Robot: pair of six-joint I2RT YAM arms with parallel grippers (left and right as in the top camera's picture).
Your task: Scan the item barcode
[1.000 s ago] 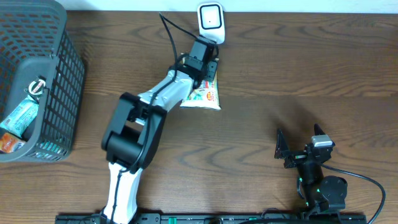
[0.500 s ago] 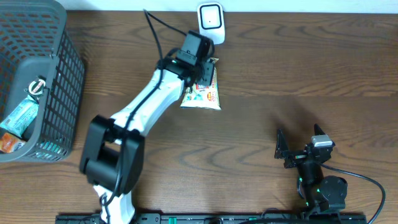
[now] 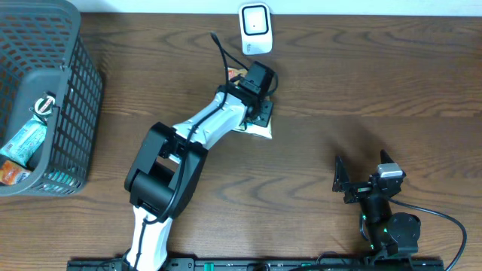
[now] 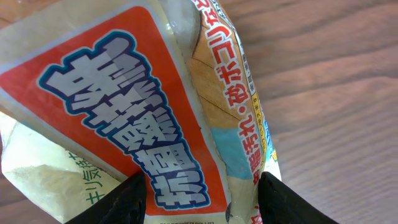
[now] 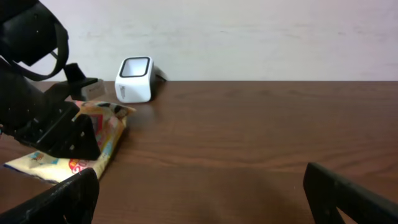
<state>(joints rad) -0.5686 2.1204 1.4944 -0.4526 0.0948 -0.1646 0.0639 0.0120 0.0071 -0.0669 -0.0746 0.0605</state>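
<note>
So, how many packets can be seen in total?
3. A snack packet is in the left jaws, by the scanner. A teal one and an orange one lie in the basket; more may be hidden there.

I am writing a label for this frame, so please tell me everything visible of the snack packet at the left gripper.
The snack packet is a soft, glossy plastic bag, cream coloured, with an orange-red panel of blue-and-white Japanese letters and a light blue patch. It is slightly crumpled. The left gripper clamps it between its black fingers. One end seems to rest on the wooden table, near the white scanner but apart from it.
</note>
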